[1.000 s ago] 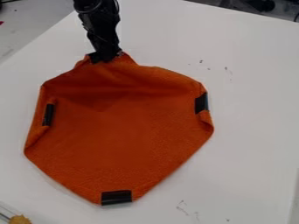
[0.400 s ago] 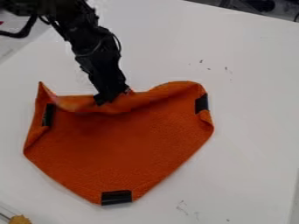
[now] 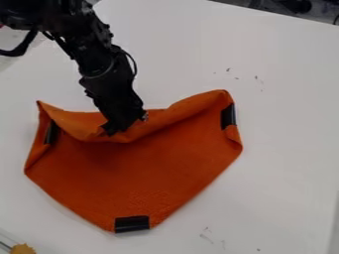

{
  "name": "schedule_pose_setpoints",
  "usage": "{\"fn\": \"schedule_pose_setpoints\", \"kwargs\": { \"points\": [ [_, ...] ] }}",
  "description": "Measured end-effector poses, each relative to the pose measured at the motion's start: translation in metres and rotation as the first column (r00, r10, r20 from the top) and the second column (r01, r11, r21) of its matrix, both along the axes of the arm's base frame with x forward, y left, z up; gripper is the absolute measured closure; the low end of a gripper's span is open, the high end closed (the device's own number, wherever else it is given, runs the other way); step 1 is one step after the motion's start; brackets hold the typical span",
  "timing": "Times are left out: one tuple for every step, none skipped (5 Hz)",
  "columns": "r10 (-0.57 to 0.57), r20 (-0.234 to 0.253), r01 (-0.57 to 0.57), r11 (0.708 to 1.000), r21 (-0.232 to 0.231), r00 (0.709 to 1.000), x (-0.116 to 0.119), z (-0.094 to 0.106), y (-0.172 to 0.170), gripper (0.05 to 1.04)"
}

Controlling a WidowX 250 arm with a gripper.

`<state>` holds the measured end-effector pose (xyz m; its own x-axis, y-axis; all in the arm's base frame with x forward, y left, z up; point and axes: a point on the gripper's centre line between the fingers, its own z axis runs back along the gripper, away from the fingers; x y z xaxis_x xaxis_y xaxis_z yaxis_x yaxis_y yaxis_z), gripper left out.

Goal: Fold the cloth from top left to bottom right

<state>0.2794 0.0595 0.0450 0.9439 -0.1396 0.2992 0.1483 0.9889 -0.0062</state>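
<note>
Orange cloth | upper edge clamped in jaws, pinch hidden | arm cut off, top left

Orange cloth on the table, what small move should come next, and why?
Probably ease the gripper a little toward the lower right: it grips the upper edge of the cloth, which bows inward but is well short of the bottom black patch.

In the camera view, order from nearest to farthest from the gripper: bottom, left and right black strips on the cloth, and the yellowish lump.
1. Left strip, left of the gripper.
2. Right strip, at the cloth's right edge.
3. Bottom strip, below.
4. Yellowish lump, lower left corner.
</note>
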Motion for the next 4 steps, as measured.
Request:
{"fn": "schedule_pose_setpoints", "kwargs": {
  "points": [
    [0.012,0.014,-0.012,1.000,0.021,1.000,-0.005,0.005,-0.005,0.503],
    [0.048,0.041,-0.050,0.997,0.051,0.998,-0.013,0.009,-0.014,0.207],
    [0.086,0.045,-0.089,0.995,0.052,0.995,-0.022,0.011,-0.024,0.073],
    [0.087,0.048,-0.091,0.993,0.074,0.995,-0.023,0.010,-0.025,0.076]
  ]
}}
